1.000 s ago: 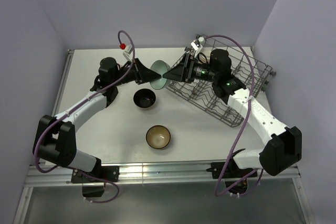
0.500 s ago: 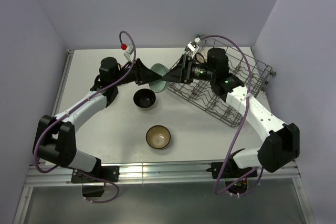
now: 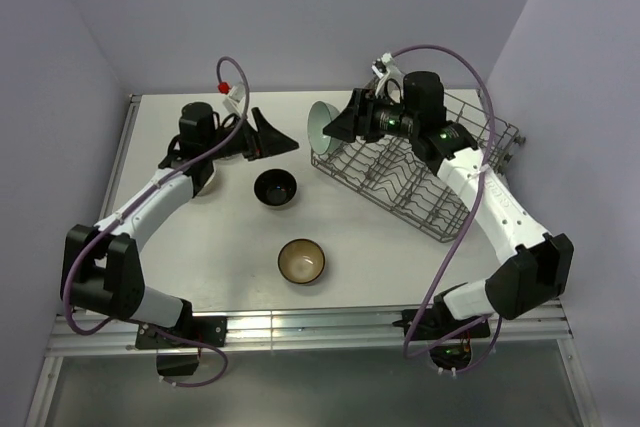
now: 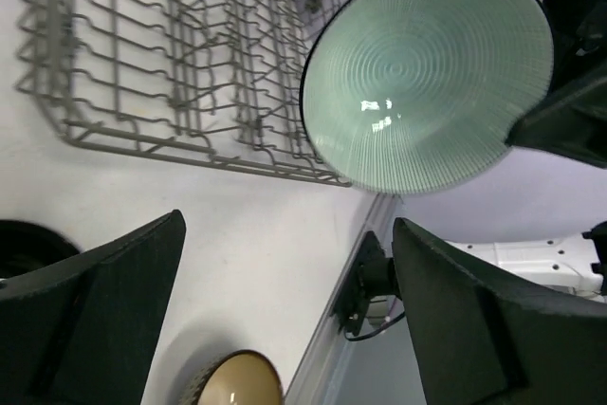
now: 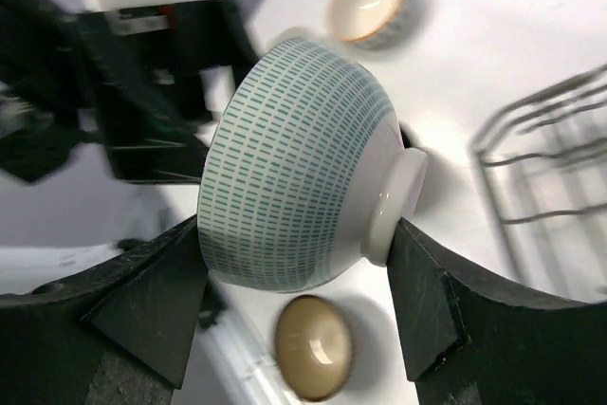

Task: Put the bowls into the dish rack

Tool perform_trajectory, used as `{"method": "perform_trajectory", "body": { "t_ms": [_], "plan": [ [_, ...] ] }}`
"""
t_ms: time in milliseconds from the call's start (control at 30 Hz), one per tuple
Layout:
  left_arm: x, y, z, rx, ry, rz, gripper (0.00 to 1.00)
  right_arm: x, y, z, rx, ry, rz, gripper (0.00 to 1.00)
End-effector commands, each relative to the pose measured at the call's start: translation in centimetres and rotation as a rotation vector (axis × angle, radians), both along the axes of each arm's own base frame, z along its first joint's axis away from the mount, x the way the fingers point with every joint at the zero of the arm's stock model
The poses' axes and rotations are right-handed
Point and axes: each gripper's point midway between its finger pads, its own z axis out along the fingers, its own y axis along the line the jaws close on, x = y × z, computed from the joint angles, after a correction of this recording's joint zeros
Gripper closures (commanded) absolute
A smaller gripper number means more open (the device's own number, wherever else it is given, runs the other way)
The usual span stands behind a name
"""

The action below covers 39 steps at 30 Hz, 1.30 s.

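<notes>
The teal bowl [image 4: 427,73] looks glossy, the dish rack [image 3: 420,172] dull metal.

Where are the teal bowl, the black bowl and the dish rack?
teal bowl [image 4: 427,73], left wrist view, ribbed inside.
black bowl [image 3: 275,188], top view, dark hollow.
dish rack [image 3: 395,183], top view, wire floor.

A white table [image 3: 200,267] stands in a corner. The back wall [image 3: 300,7], the left wall [image 3: 50,127] and the right wall [image 3: 585,67] are all pale purple. A shiny metal rail [image 3: 300,325] runs along the table's near edge. Below it is a grey strip [image 3: 320,387], maybe the floor. The light is soft and even.
</notes>
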Motion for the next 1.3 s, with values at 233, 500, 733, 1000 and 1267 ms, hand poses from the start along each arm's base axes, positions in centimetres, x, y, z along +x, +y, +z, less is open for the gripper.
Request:
{"method": "perform_trajectory", "body": {
  "t_ms": [233, 500, 733, 1000, 1267],
  "plan": [
    [0.1, 4.0, 2.9, 0.222, -0.166, 0.095, 0.01, 8.5, -6.8, -3.1, -0.523, -0.237, -0.261, 1.0],
    [-0.3, 6.2, 3.8, 0.295, -0.225, 0.213, 0.01, 13.7, -8.9, -6.9, -0.792, -0.296, -0.299, 1.0],
    [0.0, 7.5, 2.9, 0.349, -0.176, 0.28, 0.0, 17.0, -10.0, -10.3, -0.946, -0.275, -0.314, 1.0],
    [-0.2, 7.8, 2.7, 0.355, -0.175, 0.291, 0.01, 19.4, -10.4, -13.6, -1.056, -0.302, -0.283, 1.0],
    [-0.9, 7.9, 1.7, 0.368, -0.163, 0.27, 0.0, 21.0, -11.2, -15.6, -1.143, -0.33, -0.296, 1.0]
  ]
}}
